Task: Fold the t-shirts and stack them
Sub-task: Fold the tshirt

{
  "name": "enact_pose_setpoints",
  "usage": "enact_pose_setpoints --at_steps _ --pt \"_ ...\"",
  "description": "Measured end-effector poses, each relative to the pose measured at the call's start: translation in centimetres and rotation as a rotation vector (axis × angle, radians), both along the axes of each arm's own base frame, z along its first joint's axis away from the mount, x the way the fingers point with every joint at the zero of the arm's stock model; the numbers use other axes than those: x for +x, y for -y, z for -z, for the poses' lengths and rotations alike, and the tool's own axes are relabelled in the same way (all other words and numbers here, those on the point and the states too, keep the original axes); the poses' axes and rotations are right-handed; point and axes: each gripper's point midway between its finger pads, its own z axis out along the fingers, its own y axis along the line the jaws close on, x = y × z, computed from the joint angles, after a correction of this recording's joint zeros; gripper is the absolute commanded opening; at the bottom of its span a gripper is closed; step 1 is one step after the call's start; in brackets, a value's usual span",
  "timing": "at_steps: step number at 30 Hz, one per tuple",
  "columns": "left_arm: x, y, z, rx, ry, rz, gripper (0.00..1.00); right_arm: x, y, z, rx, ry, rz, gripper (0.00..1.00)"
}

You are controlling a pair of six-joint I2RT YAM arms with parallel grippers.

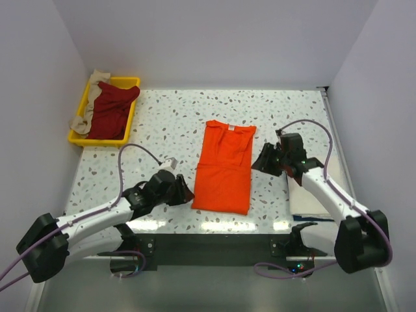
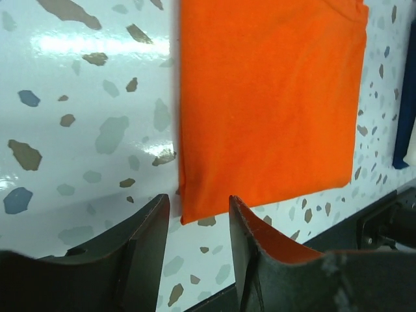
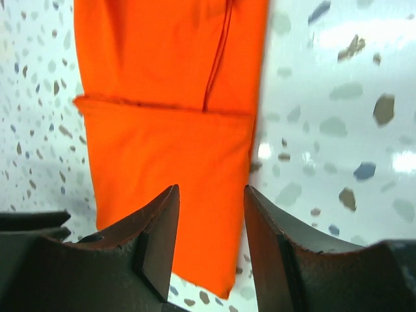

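Note:
The bright orange t-shirt point(image 1: 223, 166) lies flat in the middle of the table, folded into a long rectangle with its small white tag at the far end. It also shows in the left wrist view point(image 2: 266, 97) and the right wrist view point(image 3: 169, 123). My left gripper point(image 1: 185, 193) is open and empty just left of the shirt's near left corner. My right gripper point(image 1: 258, 160) is open and empty beside the shirt's right edge. A dark red shirt point(image 1: 112, 109) and a beige one point(image 1: 91, 97) lie crumpled in the yellow tray point(image 1: 130, 82). A folded cream-white shirt point(image 1: 307, 198) lies under my right arm.
The yellow tray sits at the far left corner against the left wall. The table's near edge and a dark frame point(image 1: 214, 244) run behind the arm bases. White walls close in the left, far and right sides.

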Motion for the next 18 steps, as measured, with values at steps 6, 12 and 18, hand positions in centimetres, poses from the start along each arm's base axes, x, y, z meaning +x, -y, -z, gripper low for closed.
enact_pose_setpoints --at_steps 6,12,18 --pt "-1.2 0.8 1.4 0.013 -0.057 0.09 0.47 -8.3 0.0 3.3 0.05 -0.088 -0.026 0.48" --pt "-1.9 1.0 2.7 0.017 -0.095 0.121 0.41 -12.8 0.1 4.7 0.107 -0.132 -0.011 0.48" --pt "-2.4 1.3 3.8 -0.01 -0.124 0.118 0.33 -14.9 -0.1 6.6 0.162 -0.189 0.018 0.48"
